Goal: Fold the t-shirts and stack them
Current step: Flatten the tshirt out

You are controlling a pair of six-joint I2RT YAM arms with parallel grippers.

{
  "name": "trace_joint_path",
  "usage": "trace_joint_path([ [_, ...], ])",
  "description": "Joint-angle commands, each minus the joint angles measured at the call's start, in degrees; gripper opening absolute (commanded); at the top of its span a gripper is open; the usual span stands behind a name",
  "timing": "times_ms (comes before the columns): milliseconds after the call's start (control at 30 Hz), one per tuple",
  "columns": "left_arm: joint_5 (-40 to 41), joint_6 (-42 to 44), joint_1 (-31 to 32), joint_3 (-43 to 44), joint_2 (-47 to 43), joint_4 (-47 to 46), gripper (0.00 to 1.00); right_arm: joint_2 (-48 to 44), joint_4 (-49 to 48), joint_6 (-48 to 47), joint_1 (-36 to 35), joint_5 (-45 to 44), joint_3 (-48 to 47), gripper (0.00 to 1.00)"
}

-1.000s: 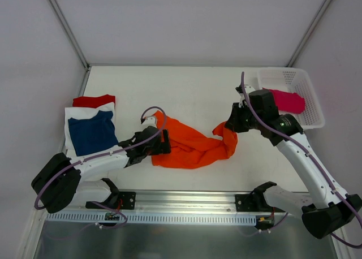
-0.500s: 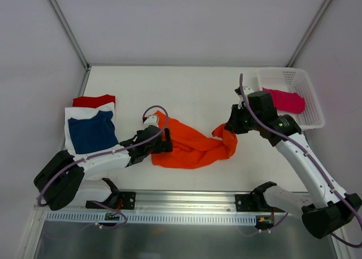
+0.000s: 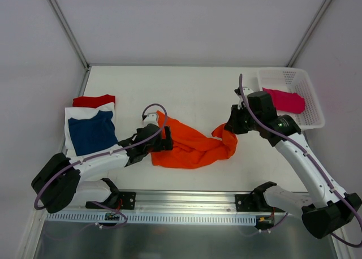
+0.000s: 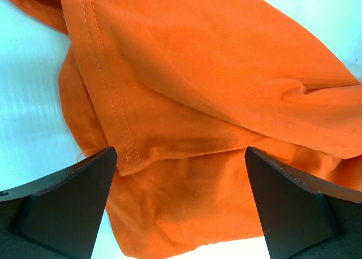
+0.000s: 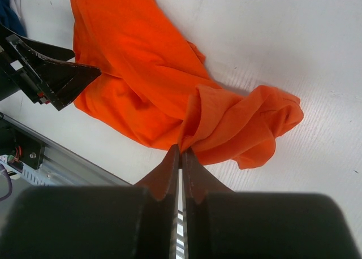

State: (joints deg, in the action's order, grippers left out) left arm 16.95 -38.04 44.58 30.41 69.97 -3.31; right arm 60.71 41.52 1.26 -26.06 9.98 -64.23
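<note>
1. Three folded shirts lie stacked at the left of the top view: a red cloth t-shirt (image 3: 94, 100) furthest back, a white cloth t-shirt (image 3: 70, 119) overlapping it, and a navy blue cloth t-shirt (image 3: 91, 133) on top.
2. Just right of the stack, the left gripper (image 4: 180, 157) is spread wide. Its dark fingers (image 4: 68, 197) stand on either side of a stitched hem without clamping it.
3. That hem belongs to the bright orange cloth t-shirt (image 3: 192, 146), which lies crumpled in the lower middle of the white table (image 3: 198, 89).
4. At the shirt's right end, the right gripper (image 5: 181, 151) has its fingers nearly together, pinching a raised fold of the orange cloth.
5. In the upper right sits a white plastic mesh basket (image 3: 289, 75), holding a magenta pink cloth t-shirt (image 3: 285, 100).
</note>
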Motion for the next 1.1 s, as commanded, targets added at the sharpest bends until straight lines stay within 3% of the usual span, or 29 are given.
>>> trace_joint_path([
  [0, 1.16, 1.3, 0.07, 2.37, 0.5, 0.94, 0.99, 0.2, -2.23, 0.41, 0.22, 1.71, 0.33, 0.01],
  [200, -0.16, -0.01, 0.07, 2.81, 4.9, 0.85, 0.99, -0.06, -2.41, 0.41, 0.22, 1.45, 0.77, 0.01],
  [867, -0.07, -0.28, 0.07, 3.34, 7.81, 1.2, 0.98, -0.06, -2.58, 0.41, 0.22, 1.54, 1.74, 0.01],
  [967, -0.51, -0.02, 0.07, 3.86, 8.86, 1.29, 0.9, -0.24, -2.67, 0.41, 0.22, 1.45, 1.82, 0.01],
  [1067, -0.78, 0.07, 0.07, 4.74, 9.92, 1.73, 0.73, -0.24, -2.67, 0.33, 0.31, 1.45, 1.91, 0.01],
])
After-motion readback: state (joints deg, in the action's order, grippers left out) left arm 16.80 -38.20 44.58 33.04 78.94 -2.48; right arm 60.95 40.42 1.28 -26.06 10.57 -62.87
